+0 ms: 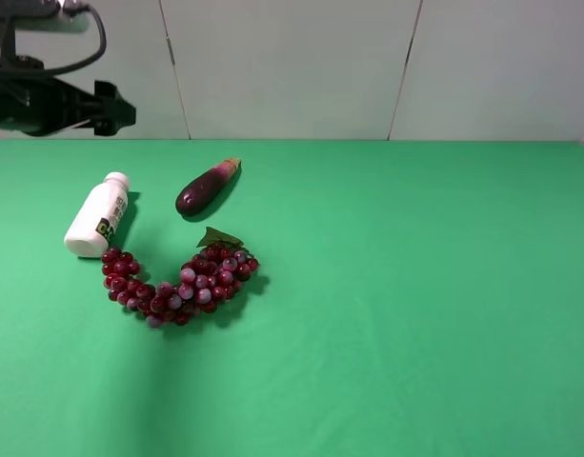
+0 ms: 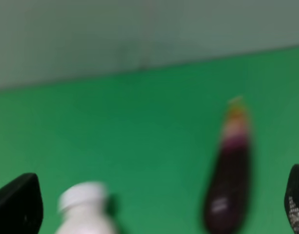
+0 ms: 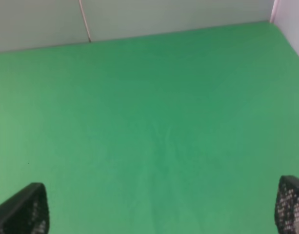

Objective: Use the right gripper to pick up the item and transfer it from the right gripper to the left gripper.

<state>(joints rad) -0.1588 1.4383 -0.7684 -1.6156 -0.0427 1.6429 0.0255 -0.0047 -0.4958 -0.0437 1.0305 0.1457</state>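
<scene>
The item, a white bottle (image 1: 96, 216) with a white cap and a green-and-black label, lies on its side at the left of the green table. It shows blurred in the left wrist view (image 2: 86, 209). My left gripper (image 1: 118, 114), black with a looping cable, hovers high at the back left, beyond the bottle. In its wrist view the left gripper (image 2: 156, 207) is open and empty, its fingertips (image 2: 17, 204) wide apart. My right gripper (image 3: 157, 208) is open and empty over bare green cloth. It is out of the exterior high view.
A dark purple eggplant (image 1: 206, 188) lies just right of the bottle and shows blurred in the left wrist view (image 2: 229, 180). A red grape bunch (image 1: 182, 281) curls in front of both, touching the bottle's base. A white wall (image 1: 368, 67) backs the table.
</scene>
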